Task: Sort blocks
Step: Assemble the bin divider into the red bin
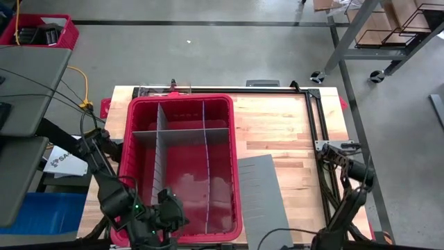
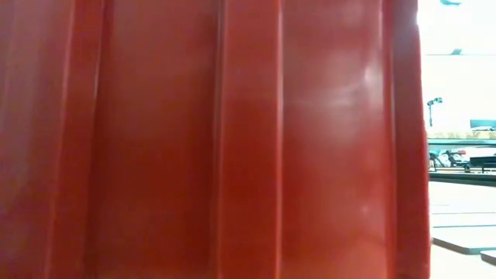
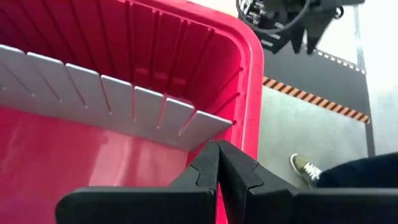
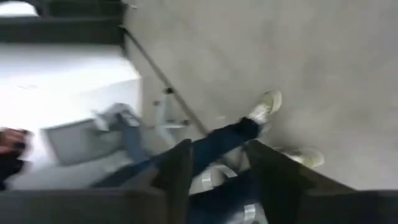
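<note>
The big red bin (image 1: 182, 167) sits on the wooden counter (image 1: 277, 128), with grey divider sheets (image 1: 161, 139) standing inside it. One more grey sheet (image 1: 262, 198) lies flat on the counter at 3 o'clock from the bin, just beside it. No blocks show in any view; maybe they are hidden.

The left pincer (image 3: 217, 163) is over the bin's 6 o'clock corner, and its two fingers are pressed together on nothing. The right pincer (image 4: 217, 163) is on the move off the counter's 4 o'clock edge with its fingers apart. Past it, a person's legs and shoes (image 4: 264, 107) show on the floor.
</note>
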### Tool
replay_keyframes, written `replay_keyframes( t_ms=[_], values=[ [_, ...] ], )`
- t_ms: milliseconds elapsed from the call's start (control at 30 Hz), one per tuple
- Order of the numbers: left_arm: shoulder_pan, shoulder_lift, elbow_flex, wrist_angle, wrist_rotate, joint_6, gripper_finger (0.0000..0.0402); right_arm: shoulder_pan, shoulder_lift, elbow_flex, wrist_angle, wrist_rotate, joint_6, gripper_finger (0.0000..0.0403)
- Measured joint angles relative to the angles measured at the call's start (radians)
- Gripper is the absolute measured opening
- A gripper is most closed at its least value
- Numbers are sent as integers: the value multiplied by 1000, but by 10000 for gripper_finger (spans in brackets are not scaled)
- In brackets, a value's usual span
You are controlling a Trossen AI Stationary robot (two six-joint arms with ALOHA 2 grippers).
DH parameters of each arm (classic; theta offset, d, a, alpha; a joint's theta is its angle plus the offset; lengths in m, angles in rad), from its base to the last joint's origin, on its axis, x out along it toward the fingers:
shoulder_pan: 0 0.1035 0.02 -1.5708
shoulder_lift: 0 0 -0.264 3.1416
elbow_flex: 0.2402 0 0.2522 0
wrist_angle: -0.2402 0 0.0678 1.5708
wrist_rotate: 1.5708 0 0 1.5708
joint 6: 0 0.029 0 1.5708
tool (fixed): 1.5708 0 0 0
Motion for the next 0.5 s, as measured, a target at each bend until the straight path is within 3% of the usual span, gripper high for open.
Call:
replay_keyframes(
  t_ms=[200,333,500],
  values=[
    [32,0,0,0,2,-83,0,-4,110,12,109,55,207,223],
    [40,0,0,0,2,-112,0,-37,164,59,203,79,221,231],
    [47,0,0,2,2,-113,0,-74,187,57,103,172,206,231]
  ],
)
